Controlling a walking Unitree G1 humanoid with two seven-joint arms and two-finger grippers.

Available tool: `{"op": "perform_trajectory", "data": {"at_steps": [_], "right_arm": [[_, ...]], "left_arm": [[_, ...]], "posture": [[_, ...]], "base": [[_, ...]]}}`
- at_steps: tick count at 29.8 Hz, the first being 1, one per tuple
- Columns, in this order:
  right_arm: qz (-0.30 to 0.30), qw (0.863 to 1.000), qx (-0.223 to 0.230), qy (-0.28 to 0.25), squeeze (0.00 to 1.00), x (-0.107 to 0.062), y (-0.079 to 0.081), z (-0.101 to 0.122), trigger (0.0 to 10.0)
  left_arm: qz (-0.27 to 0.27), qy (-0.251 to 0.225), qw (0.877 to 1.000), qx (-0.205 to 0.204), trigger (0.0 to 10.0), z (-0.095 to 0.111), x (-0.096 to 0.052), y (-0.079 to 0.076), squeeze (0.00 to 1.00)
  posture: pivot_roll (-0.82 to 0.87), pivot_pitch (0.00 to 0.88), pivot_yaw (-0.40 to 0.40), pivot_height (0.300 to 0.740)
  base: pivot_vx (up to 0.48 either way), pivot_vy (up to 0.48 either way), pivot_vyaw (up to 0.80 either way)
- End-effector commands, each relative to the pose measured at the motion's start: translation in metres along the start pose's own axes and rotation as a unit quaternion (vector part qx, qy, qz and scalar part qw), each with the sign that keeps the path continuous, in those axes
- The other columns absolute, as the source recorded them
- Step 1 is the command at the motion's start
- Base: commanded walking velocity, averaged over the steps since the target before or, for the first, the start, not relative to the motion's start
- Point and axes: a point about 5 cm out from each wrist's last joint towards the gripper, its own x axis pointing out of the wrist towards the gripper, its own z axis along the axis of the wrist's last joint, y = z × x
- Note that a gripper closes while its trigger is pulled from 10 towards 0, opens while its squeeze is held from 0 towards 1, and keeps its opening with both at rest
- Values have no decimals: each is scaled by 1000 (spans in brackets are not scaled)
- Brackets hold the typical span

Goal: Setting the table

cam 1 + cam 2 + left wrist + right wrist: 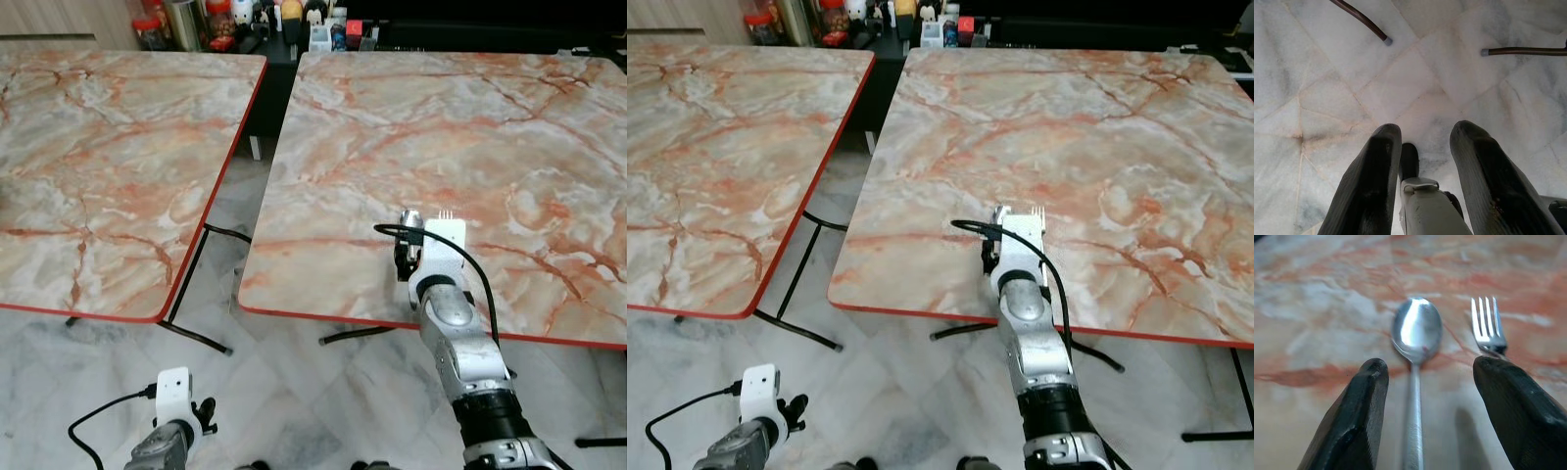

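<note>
Two marble tables (549, 147) with red edges. On the right one, spoon (1416, 330) and fork (1487, 323) side by side.

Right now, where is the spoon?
The spoon lies flat on the right-hand marble table near its front edge, just left of the fork, between the open right gripper's fingers.

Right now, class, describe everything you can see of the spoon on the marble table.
The spoon is shiny silver metal with an oval bowl and a thin straight handle. It lies flat on the marbled table near its front edge, bowl pointing away from the robot. The handle runs back between the open fingers of the right gripper, which do not touch it. A fork lies beside it, apart, tines pointing the same way.
</note>
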Motion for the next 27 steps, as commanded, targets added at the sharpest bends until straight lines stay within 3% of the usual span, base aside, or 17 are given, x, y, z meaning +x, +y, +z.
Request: {"op": "perform_trajectory", "data": {"at_steps": [1,14,27], "right_arm": [[0,1000,14,15,0,1,-1,-5,10000],[20,999,36,-14,0,9,5,10,10000],[20,1000,8,22,0,16,3,-4,10000]], "left_arm": [[3,13,1000,-2,10000,-6,-2,4,0],[7,8,1000,-4,10000,-5,-2,5,0],[10,12,1000,-9,10000,-6,-2,6,0]], "posture": [[-62,151,37,740],[-57,155,36,740],[-56,161,32,740]], "base": [[0,0,0],[0,0,0],[0,0,0]]}}
